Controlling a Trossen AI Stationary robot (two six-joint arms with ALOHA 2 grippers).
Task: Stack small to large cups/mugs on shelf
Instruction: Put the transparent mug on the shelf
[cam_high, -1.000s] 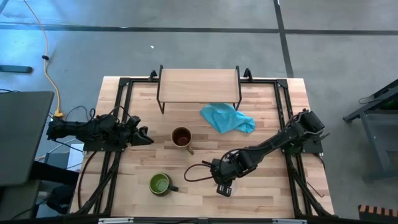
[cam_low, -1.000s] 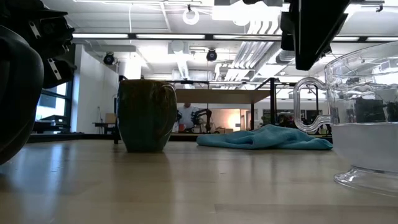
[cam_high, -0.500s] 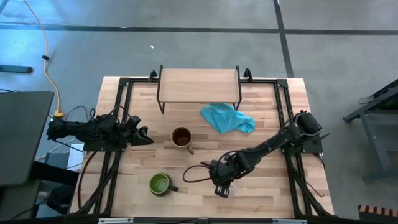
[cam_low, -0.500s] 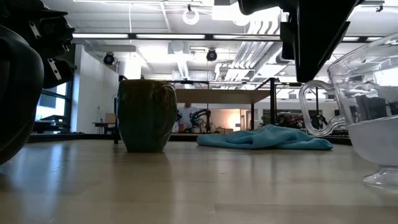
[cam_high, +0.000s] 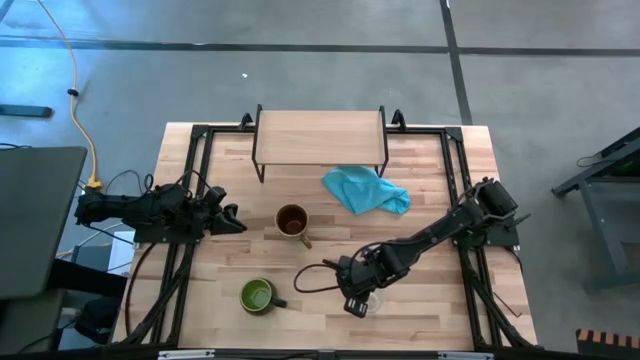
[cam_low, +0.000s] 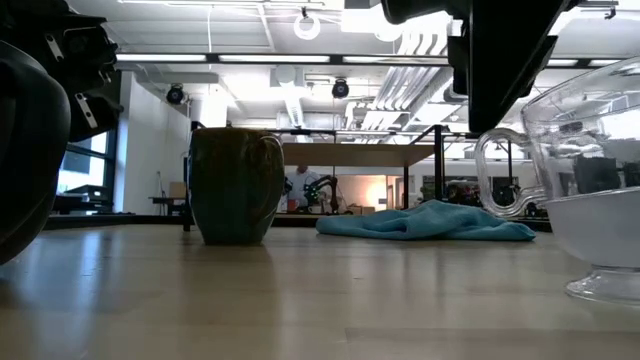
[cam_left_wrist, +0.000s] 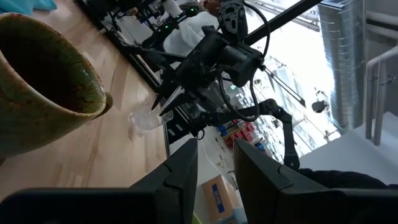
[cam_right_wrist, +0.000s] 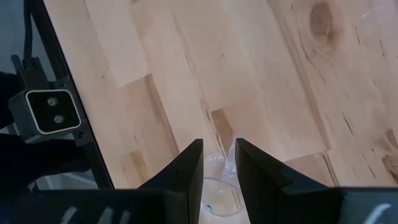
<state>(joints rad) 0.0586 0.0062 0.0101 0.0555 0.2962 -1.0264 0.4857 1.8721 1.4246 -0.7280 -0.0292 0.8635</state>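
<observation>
A small clear glass cup (cam_low: 590, 190) tilts near the table's front edge, with my right gripper (cam_high: 357, 300) shut on it from above. The tan-brown mug (cam_high: 292, 221) stands upright at the table's middle. Nearer the front stands the dark mug with green inside (cam_high: 257, 295). The shelf (cam_high: 320, 135) stands on its black legs at the far edge with nothing on it. My left gripper (cam_high: 236, 222) waits at the table's left side, pointing level toward the tan-brown mug (cam_left_wrist: 37, 81), its fingers a little apart with nothing between them. My right gripper pinches a thin glass part of the cup (cam_right_wrist: 235, 149) between its two fingers, which come steeply from above. Whether that part is the rim or the handle, I cannot tell. The cup leans in the hold, its handle (cam_low: 500, 175) out to the side, its foot (cam_low: 600, 288) at the tabletop.
A crumpled blue cloth (cam_high: 365, 190) lies in front of the shelf's right end. Black metal frames run along both sides of the table (cam_high: 400, 160). Bare wood lies between the mugs and the shelf.
The glass cup stood upright on its foot a second ago. It has now tipped in my right gripper's hold, its rim leaning over, and its foot has shifted a little sideways along the table.
</observation>
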